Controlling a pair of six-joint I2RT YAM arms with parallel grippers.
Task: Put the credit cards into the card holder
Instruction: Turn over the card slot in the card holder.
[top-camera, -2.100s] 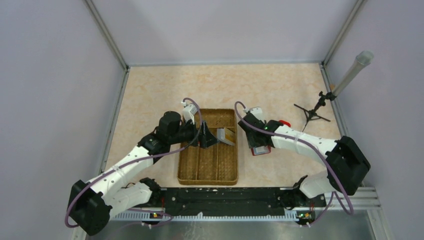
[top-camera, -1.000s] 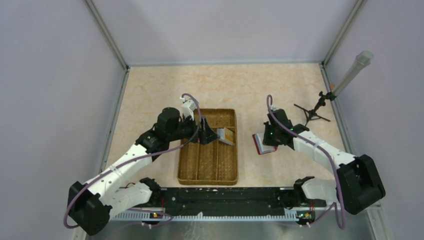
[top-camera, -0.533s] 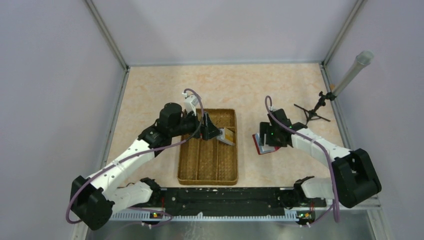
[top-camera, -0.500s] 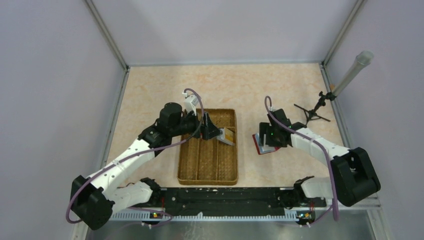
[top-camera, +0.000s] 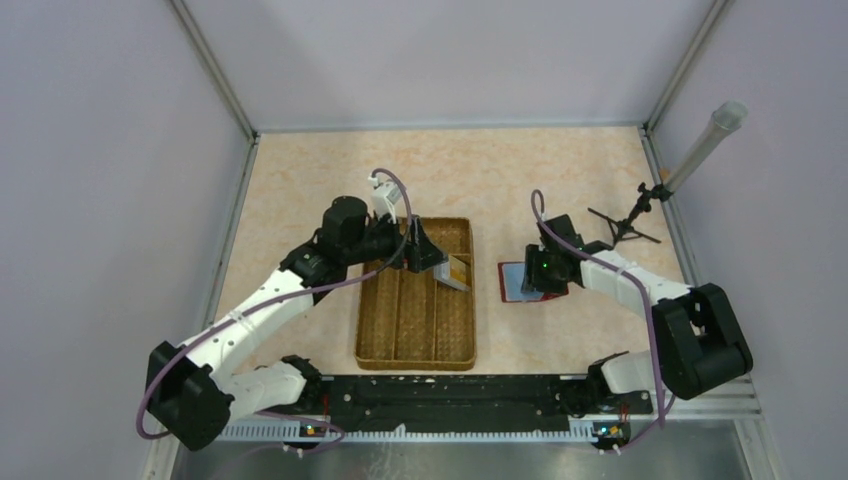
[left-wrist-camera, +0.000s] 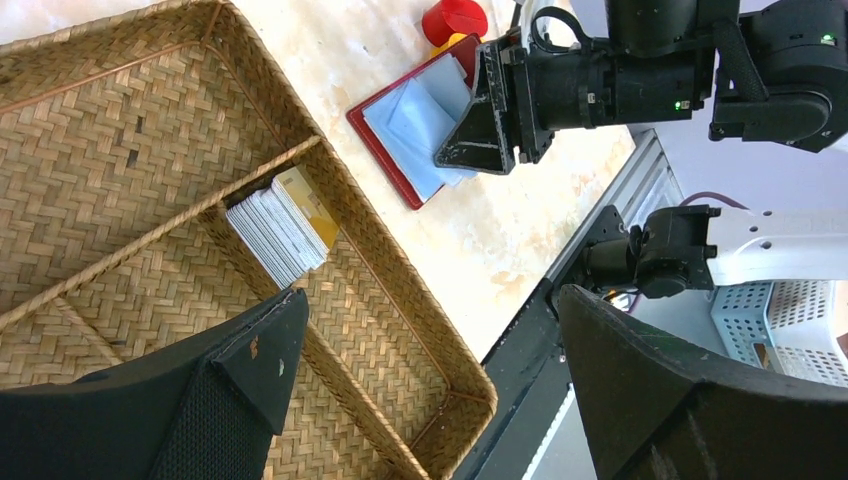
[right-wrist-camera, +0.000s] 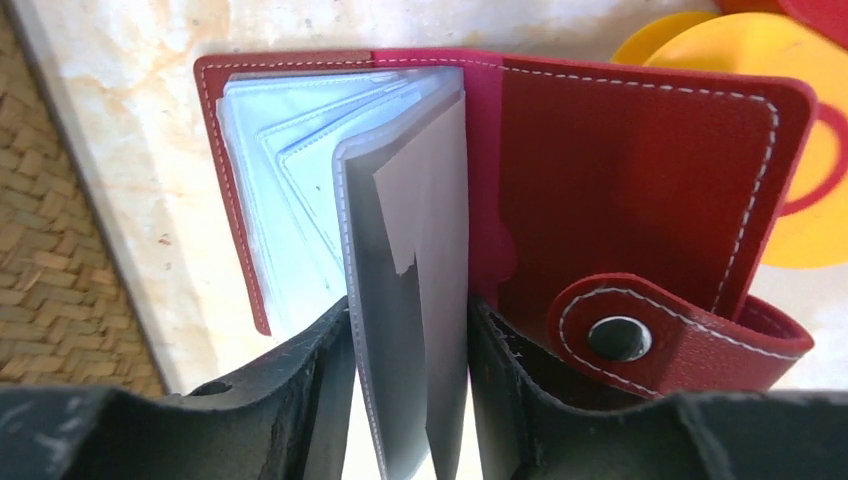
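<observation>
Saw cards (left-wrist-camera: 280, 228) stacked in a tray (left-wrist-camera: 120, 150) slot just ahead of the wide-open left pincer (left-wrist-camera: 430, 330), holder (right-wrist-camera: 640, 170) lying open on tabletop (top-camera: 440, 170) beside tray, right pincer (right-wrist-camera: 410, 370) clamped on its clear sleeves (right-wrist-camera: 300, 200); judged likely failures: grabbing several cards at once, or holder dragged by that sleeve grip.

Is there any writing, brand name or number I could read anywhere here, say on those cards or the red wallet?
No text can be read in any view.
credit cards: stacked on edge in the woven tray; any print is too small to read.
card holder: plain red inside with pale blue sleeves; no lettering.
snap: bare metal, no mark visible.
</observation>
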